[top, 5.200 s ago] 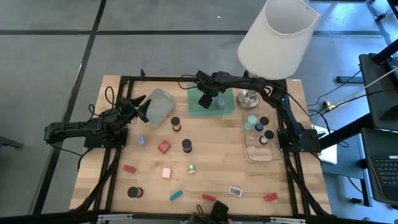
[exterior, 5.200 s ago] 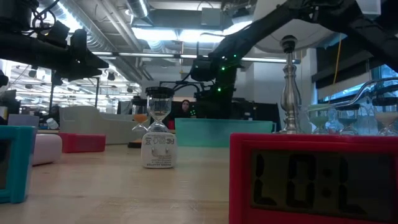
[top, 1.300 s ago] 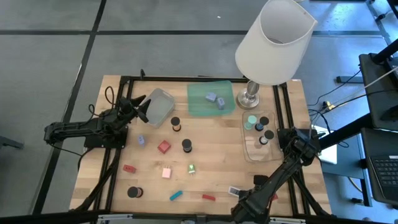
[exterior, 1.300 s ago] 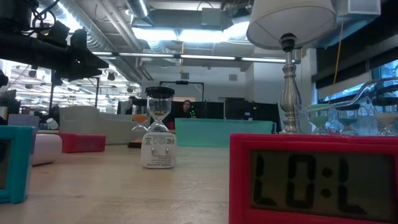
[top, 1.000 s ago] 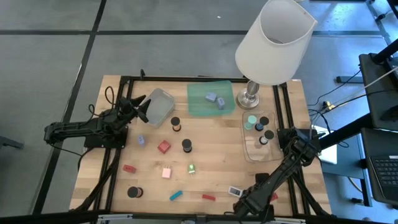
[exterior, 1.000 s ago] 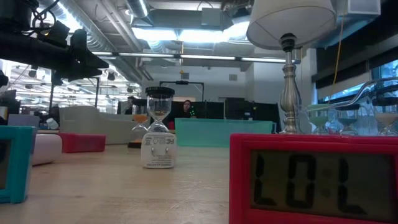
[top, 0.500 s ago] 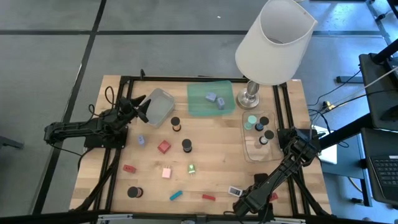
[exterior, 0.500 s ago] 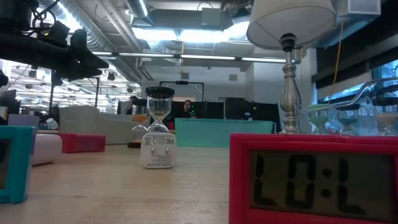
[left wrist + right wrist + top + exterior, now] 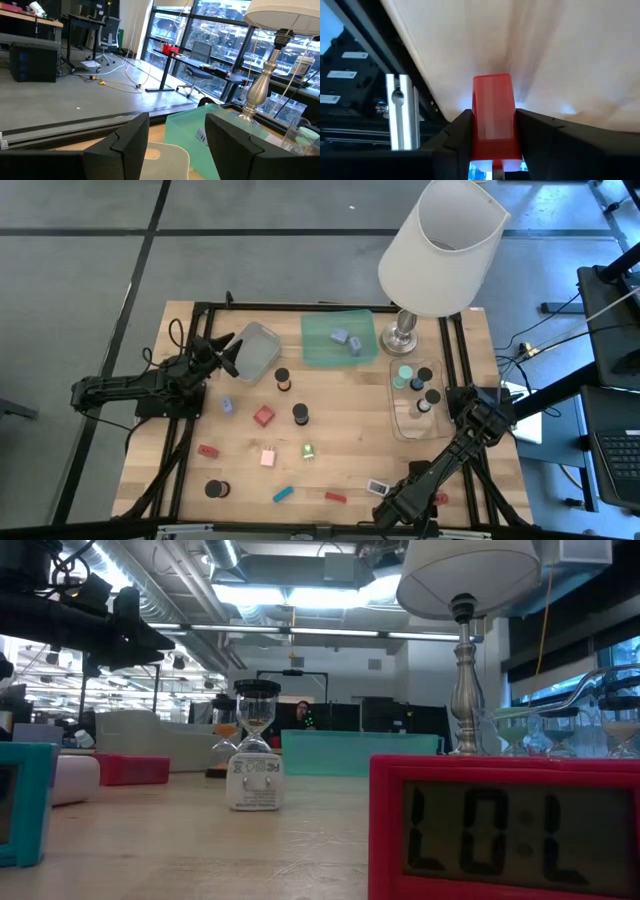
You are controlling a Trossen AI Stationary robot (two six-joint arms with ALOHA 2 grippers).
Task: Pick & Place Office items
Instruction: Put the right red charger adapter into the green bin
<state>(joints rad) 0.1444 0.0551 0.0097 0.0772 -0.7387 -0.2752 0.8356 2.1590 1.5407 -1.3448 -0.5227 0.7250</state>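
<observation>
The right arm reaches down along the table's right side to the near edge, its right gripper (image 9: 492, 150) low over the wood with the red block (image 9: 492, 107) standing between the two dark fingers; the fingers flank the block's sides closely, seemingly touching, though a firm clamp cannot be confirmed. In the high view that gripper (image 9: 400, 505) sits at the near-right corner, just beside a small white-and-grey labelled piece (image 9: 376, 487). The left arm lies folded at the table's left side, the left gripper (image 9: 222, 350) spread open beside the grey tray (image 9: 257, 350), nothing between its fingers (the left wrist view shows a wide gap there).

The near edge gives the right gripper little room: the black frame rail (image 9: 400, 65) runs just beside the block. The middle of the wooden table (image 9: 340, 430) is more open, with pieces scattered well apart: black short cylinders (image 9: 299, 414), a red square block (image 9: 263, 416), a pink block (image 9: 268, 458), a teal bar (image 9: 283, 494) and a red bar (image 9: 335, 497).

The green tray (image 9: 322, 352) holds two lavender blocks (image 9: 342, 337); the clear tray (image 9: 405, 420) holds a mint-green cap (image 9: 403, 375). The lamp (image 9: 445, 240) has a smooth white shade.
</observation>
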